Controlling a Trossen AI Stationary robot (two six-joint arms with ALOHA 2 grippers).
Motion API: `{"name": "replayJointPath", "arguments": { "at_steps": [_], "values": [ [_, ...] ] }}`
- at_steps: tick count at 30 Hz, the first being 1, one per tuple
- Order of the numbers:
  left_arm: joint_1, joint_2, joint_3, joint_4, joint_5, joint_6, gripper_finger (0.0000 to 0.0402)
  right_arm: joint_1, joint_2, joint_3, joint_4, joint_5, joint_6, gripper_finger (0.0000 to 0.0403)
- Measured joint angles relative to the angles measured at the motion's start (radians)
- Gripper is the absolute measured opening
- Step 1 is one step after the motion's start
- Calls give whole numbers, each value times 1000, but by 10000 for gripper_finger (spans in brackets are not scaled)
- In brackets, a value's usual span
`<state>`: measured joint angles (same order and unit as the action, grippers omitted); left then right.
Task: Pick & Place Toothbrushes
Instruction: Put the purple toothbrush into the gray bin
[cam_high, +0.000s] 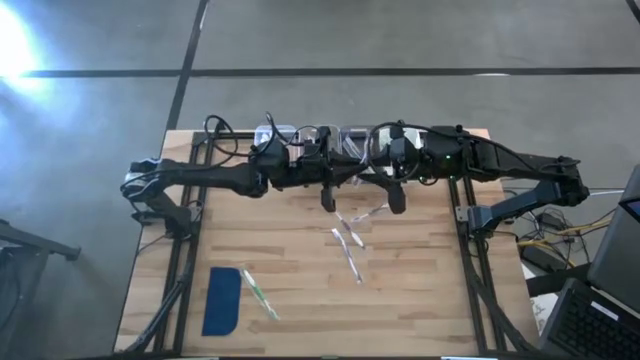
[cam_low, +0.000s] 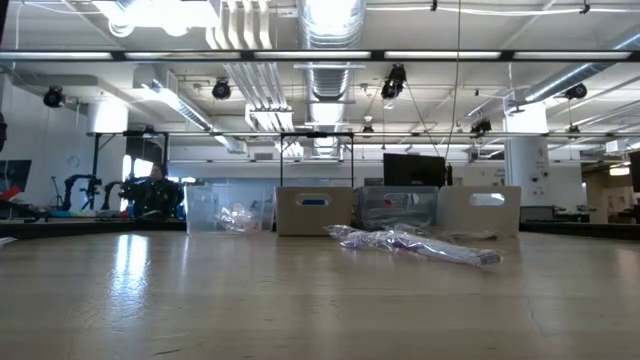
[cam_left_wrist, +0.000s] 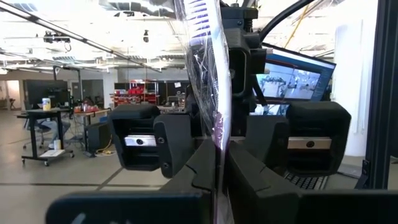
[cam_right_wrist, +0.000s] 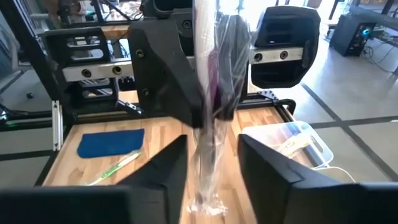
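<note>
The high view looks straight down on the whole tabletop (cam_high: 300, 250) and both arms. The low view sits at tabletop height, facing level across the wood into the room. Each wrist view looks past its own fingers (cam_left_wrist: 199, 171) at the other arm — close up, both showing one wrapped toothbrush (cam_right_wrist: 208, 93).

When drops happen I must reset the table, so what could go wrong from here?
Only the left end effector grips the wrapped toothbrush, and its slick wrapper could slip; the right end effector has its fingers apart around it, giving no backup. The two end effectors sit very close and may bump when separating.
</note>
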<state>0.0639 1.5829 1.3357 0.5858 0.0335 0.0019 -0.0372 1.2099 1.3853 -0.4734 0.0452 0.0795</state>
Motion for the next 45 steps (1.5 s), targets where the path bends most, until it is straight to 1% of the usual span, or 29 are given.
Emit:
{"name": "replayJointPath", "arguments": {
  "at_steps": [4,7,13,17,20,27,31,34,37,41,45],
  "values": [
    [0,-8,-1,0,-1,-1,21,0,-30,0,-45,0,0,191],
    [0,-16,-1,-1,-1,-29,21,0,-65,0,-77,0,8,226],
    [0,-18,-1,-4,-2,-101,25,0,-156,0,-141,0,31,277],
    [0,-18,-1,-4,-8,-136,30,0,-218,0,-177,7,26,299],
    [1,-18,-1,-9,-19,-158,22,0,-259,0,-215,21,21,310],
    [2,-18,-1,-65,-93,-194,22,0,-348,0,-362,179,62,325],
    [3,-18,0,-64,-125,-212,22,0,-387,0,-408,218,-3,332],
    [5,-18,5,-64,-182,-221,22,0,-402,0,-411,218,-68,340],
    [7,-17,19,-63,-262,-223,22,0,-412,0,-411,220,-123,348],
    [15,-16,27,-63,-406,-223,22,0,-411,0,-411,219,-175,356],
    [40,-14,32,-66,-551,-226,22,0,-409,0,-410,219,-192,359]
  ]
}}
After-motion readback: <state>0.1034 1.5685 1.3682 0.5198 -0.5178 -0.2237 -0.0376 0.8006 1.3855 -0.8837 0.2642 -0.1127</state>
